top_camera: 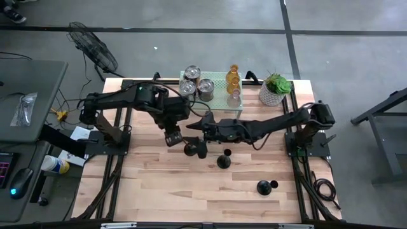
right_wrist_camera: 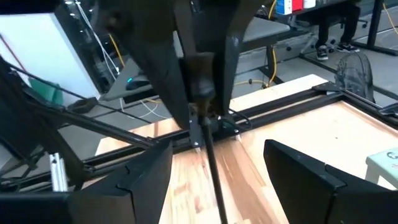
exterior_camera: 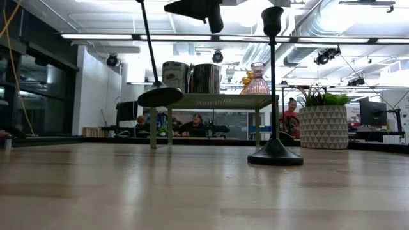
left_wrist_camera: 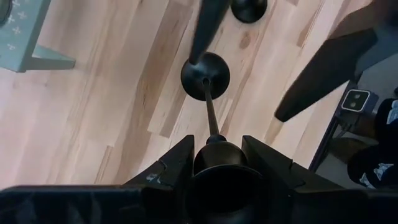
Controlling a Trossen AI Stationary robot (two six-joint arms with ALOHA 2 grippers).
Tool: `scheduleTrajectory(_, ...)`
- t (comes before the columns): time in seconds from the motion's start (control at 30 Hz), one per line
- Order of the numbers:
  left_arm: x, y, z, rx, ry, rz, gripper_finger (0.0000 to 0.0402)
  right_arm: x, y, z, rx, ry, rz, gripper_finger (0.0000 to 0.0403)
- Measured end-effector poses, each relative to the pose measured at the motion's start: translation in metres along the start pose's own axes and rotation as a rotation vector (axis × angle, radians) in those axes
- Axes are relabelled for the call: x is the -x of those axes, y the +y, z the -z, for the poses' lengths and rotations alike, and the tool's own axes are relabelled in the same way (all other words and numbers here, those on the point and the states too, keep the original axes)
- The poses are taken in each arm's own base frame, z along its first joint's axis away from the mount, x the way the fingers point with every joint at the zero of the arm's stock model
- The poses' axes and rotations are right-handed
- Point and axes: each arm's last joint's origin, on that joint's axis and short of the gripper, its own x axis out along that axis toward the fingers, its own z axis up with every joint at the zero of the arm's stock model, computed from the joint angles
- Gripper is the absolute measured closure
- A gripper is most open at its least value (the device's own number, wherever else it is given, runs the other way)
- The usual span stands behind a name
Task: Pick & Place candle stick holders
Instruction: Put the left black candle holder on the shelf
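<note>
I have the left gripper (top_camera: pixel 173 137) over the middle of the surface (top_camera: pixel 152 191), jaws clenched on the cup end of a black candlestick (exterior_camera: pixel 153 64) that hangs lifted, its round base clear of the wood in the low view. Just to its right, the right gripper (top_camera: pixel 206 122) reaches in with jaws released, the stick's stem running between its fingers (right_wrist_camera: pixel 305 180) without contact that I can see.

My worry is a collision: the two arms are crowded close, and a small swing of the dangling base could knock the right fingers or twist the stick in my hold. A handover closed off-centre could drop it.

Further right, a second black candlestick (top_camera: pixel 224 160) stands upright, near enough to be toppled. A third (top_camera: pixel 264 186) sits near-right. At the far edge, the rack (top_camera: pixel 219 95) carries silver cups (top_camera: pixel 198 84) and glass holders (top_camera: pixel 233 86); the plant (top_camera: pixel 275 89) stands beside it.
</note>
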Motion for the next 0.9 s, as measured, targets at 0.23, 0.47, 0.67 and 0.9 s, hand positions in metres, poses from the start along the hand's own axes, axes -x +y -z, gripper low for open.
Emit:
scheduleTrajectory(0.23,-0.002,0.000,-0.001,-0.008,0.002,-0.004,0.0284,-0.003,-0.003,0.001,0.005,0.025,0.006,0.0156)
scheduleTrajectory(0.47,-0.002,0.000,-0.002,-0.008,-0.006,-0.013,0.0284,-0.003,-0.004,0.002,0.009,0.036,0.020,0.0156)
scheduleTrajectory(0.67,-0.002,0.000,-0.002,-0.015,-0.007,-0.012,0.0284,-0.006,-0.004,0.007,0.012,0.047,0.022,0.0156)
scheduleTrajectory(0.9,-0.002,0.000,-0.001,-0.021,-0.003,-0.014,0.0284,-0.017,-0.007,0.020,0.013,0.059,0.002,0.0156)
